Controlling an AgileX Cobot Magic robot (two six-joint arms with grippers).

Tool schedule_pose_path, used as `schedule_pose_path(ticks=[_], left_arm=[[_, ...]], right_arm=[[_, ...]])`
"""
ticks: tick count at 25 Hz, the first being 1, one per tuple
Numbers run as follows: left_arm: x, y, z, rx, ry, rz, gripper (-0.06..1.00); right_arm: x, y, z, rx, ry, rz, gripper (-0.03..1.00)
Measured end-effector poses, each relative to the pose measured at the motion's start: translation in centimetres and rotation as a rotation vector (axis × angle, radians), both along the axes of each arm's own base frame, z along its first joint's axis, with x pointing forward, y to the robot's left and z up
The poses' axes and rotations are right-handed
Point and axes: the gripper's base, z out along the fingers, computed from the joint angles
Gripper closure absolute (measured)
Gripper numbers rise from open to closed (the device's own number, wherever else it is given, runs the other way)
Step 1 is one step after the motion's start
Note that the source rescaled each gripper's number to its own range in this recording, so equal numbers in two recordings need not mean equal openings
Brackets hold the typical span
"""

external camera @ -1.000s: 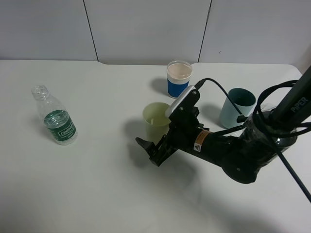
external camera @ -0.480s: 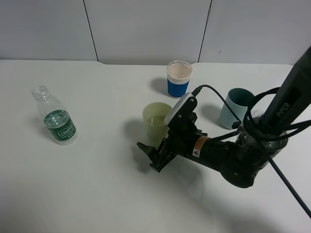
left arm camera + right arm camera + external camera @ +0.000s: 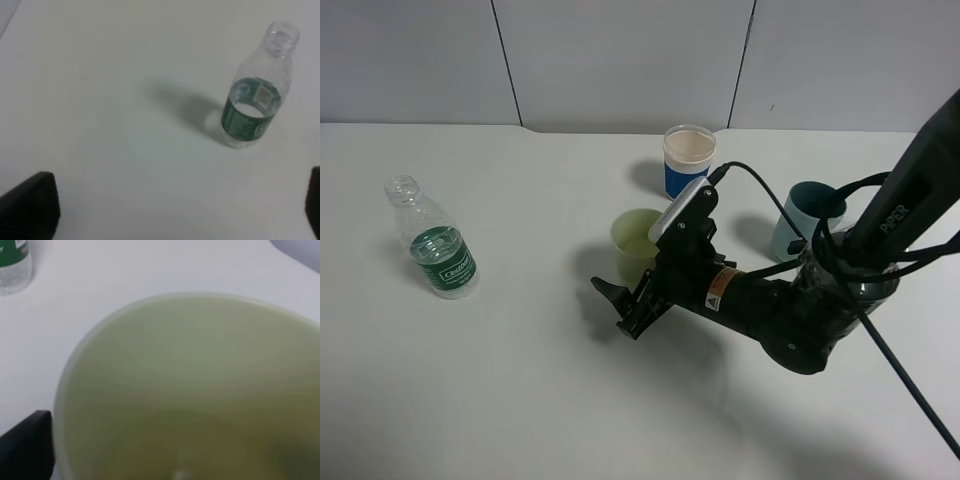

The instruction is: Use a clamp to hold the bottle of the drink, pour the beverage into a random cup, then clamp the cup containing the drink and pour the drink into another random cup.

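Overhead, item by item. Bottle (image 3: 432, 243): upright, uncapped, green label, far left on the white table (image 3: 520, 400), well apart from all else. Right gripper (image 3: 618, 307): black, tilted low over the table's middle, its two jaws standing apart. Pale green cup (image 3: 634, 232): just behind those jaws, partly hidden by the arm; whether they touch it cannot be told. Blue-banded paper cup (image 3: 686, 160): upright, behind the green cup and apart from it. Teal tumbler (image 3: 812, 215): right of the arm, partly masked by cable.

Left wrist view. Left gripper (image 3: 172, 212): spread wide, only the dark tips showing at opposite edges, bare table between them. Bottle (image 3: 252, 112): upright ahead of the gripper, nearer one tip's side, well clear of both.

Right wrist view. Pale green cup (image 3: 195, 390): open mouth fills the picture, close under the camera, blurred. One dark finger (image 3: 27, 445) lies just beside its rim; the other is out of sight, so the grip cannot be told. Bottle (image 3: 15, 267): base only, beyond the cup, well apart.
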Motion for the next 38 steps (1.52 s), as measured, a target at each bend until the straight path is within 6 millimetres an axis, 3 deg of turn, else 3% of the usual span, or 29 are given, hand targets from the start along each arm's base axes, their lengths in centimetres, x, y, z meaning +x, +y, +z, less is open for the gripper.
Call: schedule_pose_path(ticks=[7, 9, 10, 11, 12, 13, 29, 38], left_arm=[[0.0, 0.0, 0.0, 0.0, 0.0, 0.0, -0.06], [0.0, 0.0, 0.0, 0.0, 0.0, 0.0, -0.06], [0.0, 0.0, 0.0, 0.0, 0.0, 0.0, -0.06], [0.0, 0.0, 0.0, 0.0, 0.0, 0.0, -0.06], [0.0, 0.0, 0.0, 0.0, 0.0, 0.0, -0.06], [0.0, 0.0, 0.0, 0.0, 0.0, 0.0, -0.06], [0.0, 0.0, 0.0, 0.0, 0.0, 0.0, -0.06], [0.0, 0.0, 0.0, 0.0, 0.0, 0.0, -0.06]], right_arm=[[0.3, 0.4, 0.2, 0.012, -0.015, 0.007, 0.3], [0.3, 0.4, 0.2, 0.012, -0.015, 0.007, 0.38], [0.3, 0.4, 0.2, 0.013, -0.015, 0.007, 0.75], [0.3, 0.4, 0.2, 0.013, -0.015, 0.007, 0.75], [0.3, 0.4, 0.2, 0.018, -0.01, 0.008, 0.94], [0.3, 0.4, 0.3, 0.021, -0.008, 0.008, 0.97], [0.3, 0.4, 0.4, 0.057, 0.049, -0.014, 0.97], [0.3, 0.1, 4.9, 0.015, 0.104, -0.042, 0.97]])
